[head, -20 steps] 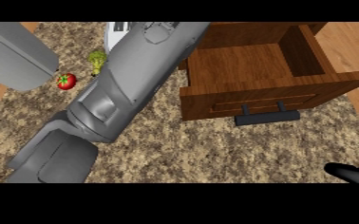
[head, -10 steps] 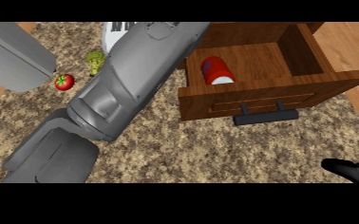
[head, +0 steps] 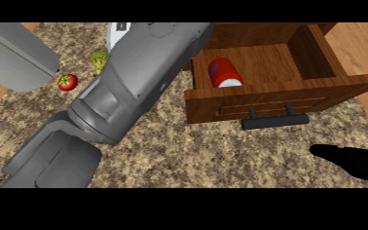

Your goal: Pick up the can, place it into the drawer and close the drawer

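The speckled counter point(head: 187, 161) fills the view from edge to edge. Across it, from about 7 o'clock up toward 12, runs the left forearm point(head: 137, 83), a thick grey limb that covers much of the view's left half; the left hand at its far end lies beyond the top of the view. Right of centre, between 1 and 3 o'clock, sits the open wooden drawer point(head: 309, 48), its front panel facing down-view and carrying a dark bar handle point(head: 275, 122). At 9 to 10 o'clock a grey rounded object point(head: 25, 58) occupies the left edge; what it is cannot be told.

The red can point(head: 223, 72) lies on its side inside the drawer, at the drawer's left end close to the left wall, its pale end pointing toward the front panel. Nothing touches it.

At 4 o'clock the right hand point(head: 345, 158) shows only as a black tip at the right edge, low over the counter and well apart from the handle; whether its fingers are apart or together I cannot tell.

A tomato point(head: 67, 82) rests at 9 o'clock, with a small green vegetable point(head: 99, 61) just above it.
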You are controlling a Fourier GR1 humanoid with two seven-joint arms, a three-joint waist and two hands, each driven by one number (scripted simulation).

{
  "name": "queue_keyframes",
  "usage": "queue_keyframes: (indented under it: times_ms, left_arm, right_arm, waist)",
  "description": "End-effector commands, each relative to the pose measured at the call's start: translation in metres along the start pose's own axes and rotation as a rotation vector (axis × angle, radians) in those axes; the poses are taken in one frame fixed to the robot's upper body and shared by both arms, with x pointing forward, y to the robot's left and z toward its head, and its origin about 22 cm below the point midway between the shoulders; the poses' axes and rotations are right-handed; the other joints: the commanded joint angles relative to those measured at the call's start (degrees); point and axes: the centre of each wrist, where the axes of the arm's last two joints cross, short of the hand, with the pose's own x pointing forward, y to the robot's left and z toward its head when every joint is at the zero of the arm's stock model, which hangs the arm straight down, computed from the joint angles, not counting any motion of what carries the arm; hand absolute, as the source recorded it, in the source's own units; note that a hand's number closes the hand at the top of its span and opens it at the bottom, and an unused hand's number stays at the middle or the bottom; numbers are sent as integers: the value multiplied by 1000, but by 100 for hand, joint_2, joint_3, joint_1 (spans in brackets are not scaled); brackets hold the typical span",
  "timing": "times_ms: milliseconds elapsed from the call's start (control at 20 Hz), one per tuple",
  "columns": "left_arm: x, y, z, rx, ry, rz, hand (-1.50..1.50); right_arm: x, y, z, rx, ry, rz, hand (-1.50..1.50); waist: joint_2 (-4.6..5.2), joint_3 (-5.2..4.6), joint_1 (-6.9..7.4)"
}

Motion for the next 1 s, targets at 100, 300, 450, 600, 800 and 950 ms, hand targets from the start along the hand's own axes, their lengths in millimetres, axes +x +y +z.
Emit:
queue_keyframes:
  times_ms: [100,300,450,600,800,950]
  left_arm:
    - [0,2,-1,1,-6,64,-150]
    - [10,-3,0,11,-34,31,-150]
    - [-5,1,0,5,-22,41,-150]
    - [2,3,-4,1,-23,14,-150]
    - [9,5,-6,-8,-39,9,-150]
    - [-3,24,-13,-16,-10,34,-150]
  right_arm:
    - [-7,19,-19,79,-35,223,-150]
    - [-22,35,-41,105,-54,353,-150]
    - [-29,62,-49,138,-77,428,-150]
    - [-41,86,-36,182,-60,487,-150]
    - [-71,97,-62,225,-32,606,-150]
    - [-87,118,-73,220,-40,659,-150]
  waist:
    - [10,-4,107]
    - [-25,-5,292]
    - [-53,-9,359]
    - [-86,-10,392]
    - [-67,-9,465]
    - [-75,-11,562]
